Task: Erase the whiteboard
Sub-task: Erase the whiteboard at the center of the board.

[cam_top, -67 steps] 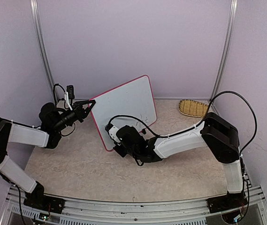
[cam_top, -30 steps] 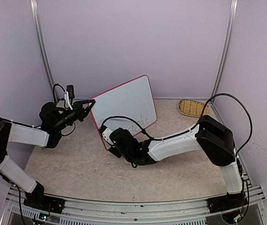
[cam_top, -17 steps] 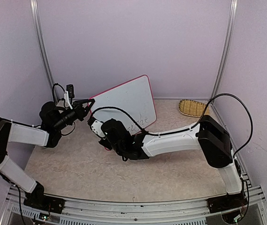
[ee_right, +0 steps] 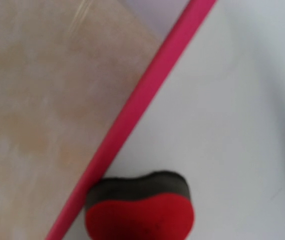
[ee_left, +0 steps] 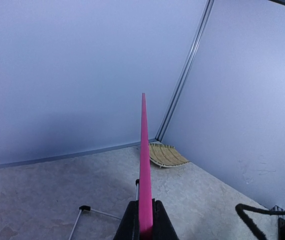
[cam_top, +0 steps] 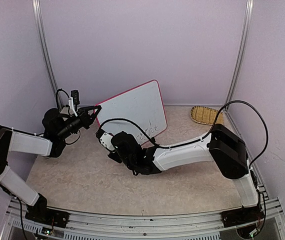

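— Two arms are out over the surface [cam_top: 82,182], and both of yours are at the whiteboard [cam_top: 132,111]. Your left arm lies low with its elbow bent, and the left hand [cam_top: 97,109] points level at the board's upper left corner. Your right arm stretches across in front of the board, putting the right hand [cam_top: 116,148] by its lower left edge.

— What's the room like around my hands?

— You have a mottled beige surface and lilac walls on three sides, with a metal post [cam_top: 44,55] in each back corner. A woven basket [cam_top: 206,115] lies well to the right of both hands, near the back wall.

— And the grips?

— Your left hand is pinched tight on the pink frame [ee_left: 143,165]. In its wrist view the frame rises edge-on from between the fingers [ee_left: 130,226]. Your right hand is closed narrow on a red-and-black eraser [ee_right: 139,210], though its own fingers don't show in its wrist view. The eraser's dark edge meets the board's white face just inside the frame. The board stands up off the surface, facing your arms. Marker scrawl [cam_top: 150,131] sits just right of your right hand.
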{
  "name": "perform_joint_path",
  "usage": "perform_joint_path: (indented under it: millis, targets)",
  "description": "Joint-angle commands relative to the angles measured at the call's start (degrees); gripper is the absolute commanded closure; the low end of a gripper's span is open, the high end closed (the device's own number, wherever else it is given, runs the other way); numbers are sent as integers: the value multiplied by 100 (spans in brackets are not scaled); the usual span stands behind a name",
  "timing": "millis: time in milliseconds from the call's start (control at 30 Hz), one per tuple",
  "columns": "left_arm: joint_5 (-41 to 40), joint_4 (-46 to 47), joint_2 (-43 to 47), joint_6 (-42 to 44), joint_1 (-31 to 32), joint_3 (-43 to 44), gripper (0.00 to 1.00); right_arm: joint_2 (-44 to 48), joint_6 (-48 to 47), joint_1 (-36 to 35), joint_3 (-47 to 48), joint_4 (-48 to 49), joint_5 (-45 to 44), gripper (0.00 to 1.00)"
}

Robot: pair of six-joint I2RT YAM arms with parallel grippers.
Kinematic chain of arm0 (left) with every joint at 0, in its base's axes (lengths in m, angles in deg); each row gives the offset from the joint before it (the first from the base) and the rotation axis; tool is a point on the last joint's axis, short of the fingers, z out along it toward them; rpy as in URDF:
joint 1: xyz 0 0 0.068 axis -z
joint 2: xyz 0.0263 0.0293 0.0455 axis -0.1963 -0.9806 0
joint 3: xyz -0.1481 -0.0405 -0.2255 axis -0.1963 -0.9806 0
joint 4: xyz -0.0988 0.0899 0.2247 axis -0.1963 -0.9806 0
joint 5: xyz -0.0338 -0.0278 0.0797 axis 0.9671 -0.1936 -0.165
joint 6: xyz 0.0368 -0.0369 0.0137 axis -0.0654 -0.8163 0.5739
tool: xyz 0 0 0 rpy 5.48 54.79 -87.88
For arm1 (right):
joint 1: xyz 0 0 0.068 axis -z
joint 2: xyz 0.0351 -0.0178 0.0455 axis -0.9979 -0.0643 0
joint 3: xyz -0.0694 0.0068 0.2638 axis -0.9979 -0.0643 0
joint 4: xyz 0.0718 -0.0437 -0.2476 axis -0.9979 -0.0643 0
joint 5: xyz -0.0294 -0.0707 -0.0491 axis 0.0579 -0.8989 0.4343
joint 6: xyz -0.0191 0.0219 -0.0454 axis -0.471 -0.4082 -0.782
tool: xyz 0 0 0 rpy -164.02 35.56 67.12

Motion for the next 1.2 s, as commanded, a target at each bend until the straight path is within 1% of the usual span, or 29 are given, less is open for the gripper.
perform_joint_path:
  millis: [0,267,800,1000,1167]
  targets:
    - [600,-588,-182,94,154,-51,100,-122,386,49,-479,-165,322,83]
    - [600,-599,-165,94,154,-59,100,-309,681,41,-588,-465,229,83]
    - [592,-611,-121,111,154,-68,100,-372,1051,36,-826,-869,12,83]
    - [579,-619,-95,112,154,-79,100,-354,1057,39,-747,-834,-48,83]
    - [587,-617,-112,112,162,-77,100,-147,886,37,-690,-495,-135,83]
